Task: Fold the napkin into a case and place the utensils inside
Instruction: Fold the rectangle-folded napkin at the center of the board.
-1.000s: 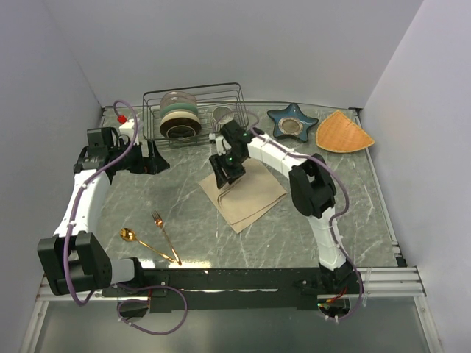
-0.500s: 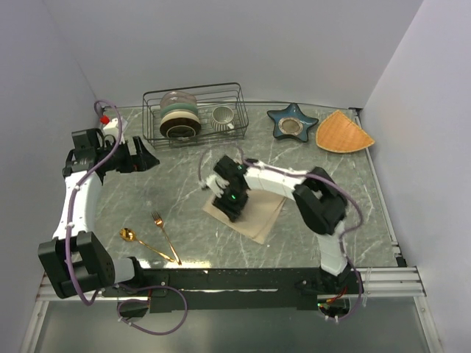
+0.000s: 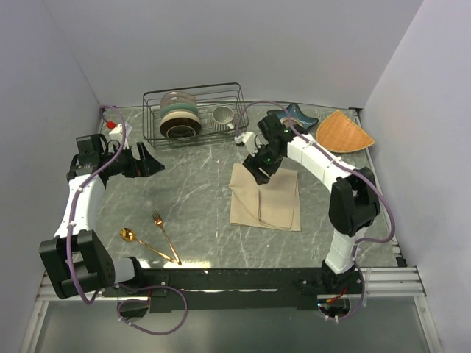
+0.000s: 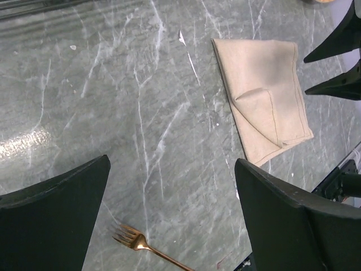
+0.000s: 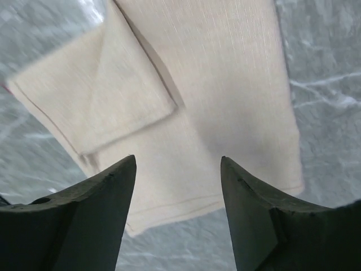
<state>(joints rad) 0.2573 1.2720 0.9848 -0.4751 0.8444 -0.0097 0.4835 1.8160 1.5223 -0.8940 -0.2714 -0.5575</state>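
Right gripper (image 3: pixel 259 166), released and empty, hovers at the 12 o'clock edge of the napkin (image 3: pixel 271 200), which runs 12 to 6. Left gripper (image 3: pixel 152 163), also released, sits well off at 9 o'clock.

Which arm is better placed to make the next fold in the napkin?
Right. The right end effector hangs open directly over the partly folded napkin; the left end effector sits well away from it.

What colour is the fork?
The fork is shiny gold; top external view shows it best.
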